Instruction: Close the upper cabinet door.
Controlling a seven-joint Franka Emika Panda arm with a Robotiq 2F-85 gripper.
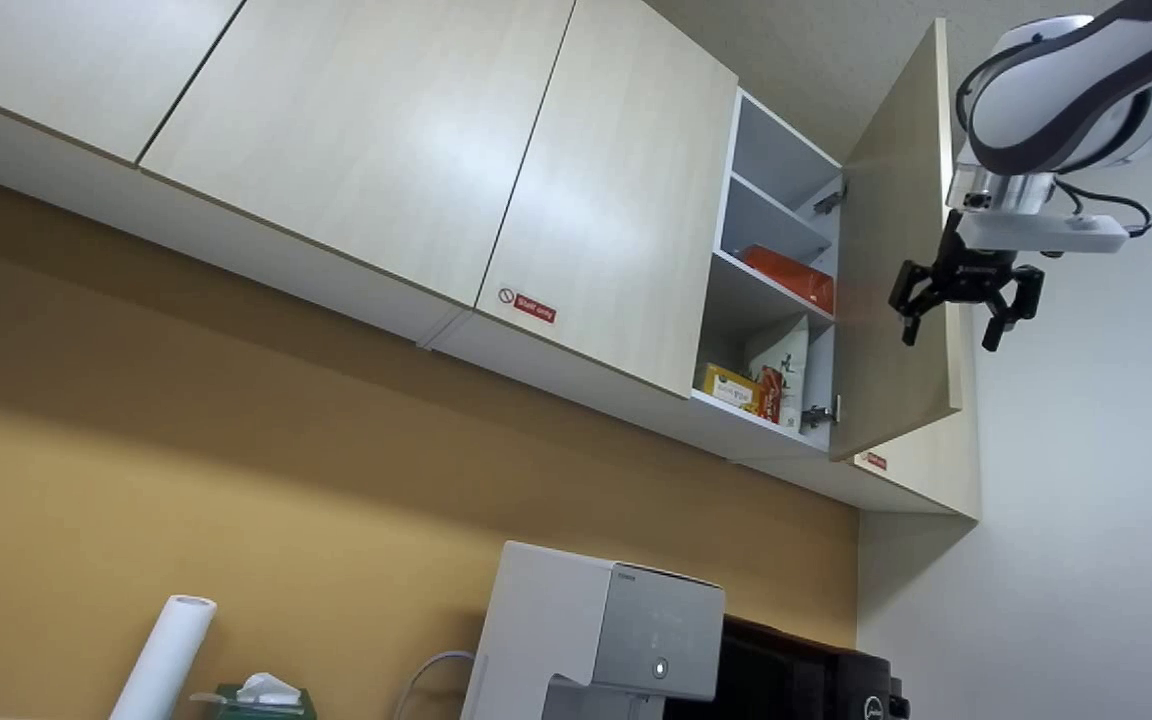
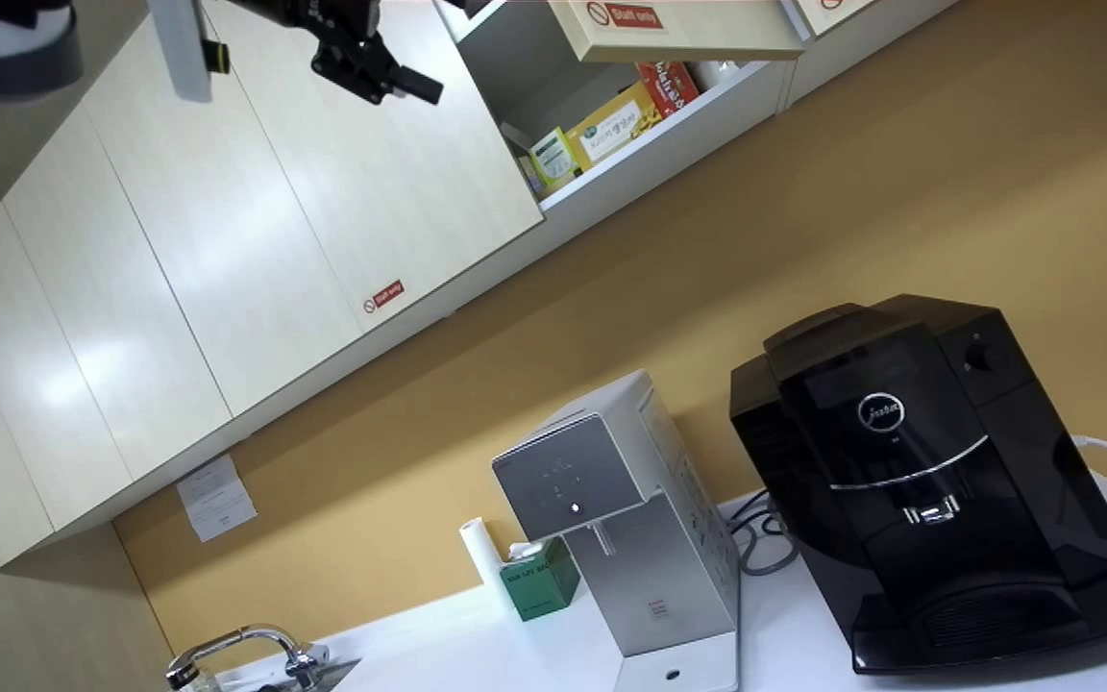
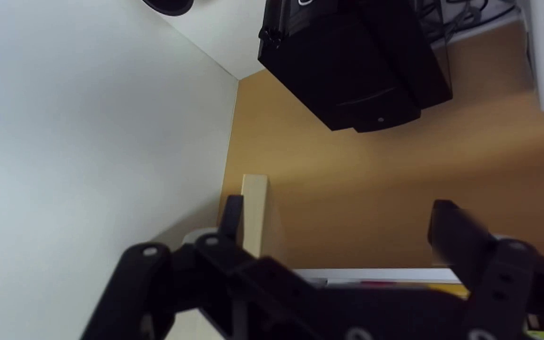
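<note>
Claw (image 1: 951, 336) spread — only an exterior view shows open door's (image 2: 712, 24) label (image 2: 625, 14).

Upper cabinet door (image 1: 881, 270): tall, narrow, flat panel, light beige, faint wood grain. Upright, wide open, swung well out from the cabinet (image 1: 776, 150). Hung at the right-hand side of the opening as seen in an exterior view; two metal hinges (image 1: 818, 415) there, upper and lower. Inner face plain, darker, in shade. Outer face carries a red "Staff only" label (image 2: 632, 15) near the bottom, prohibition sign beside it; upper part runs out of view there. Wrist view: pale narrow edge (image 3: 254, 208), lower section partly hidden.
</note>
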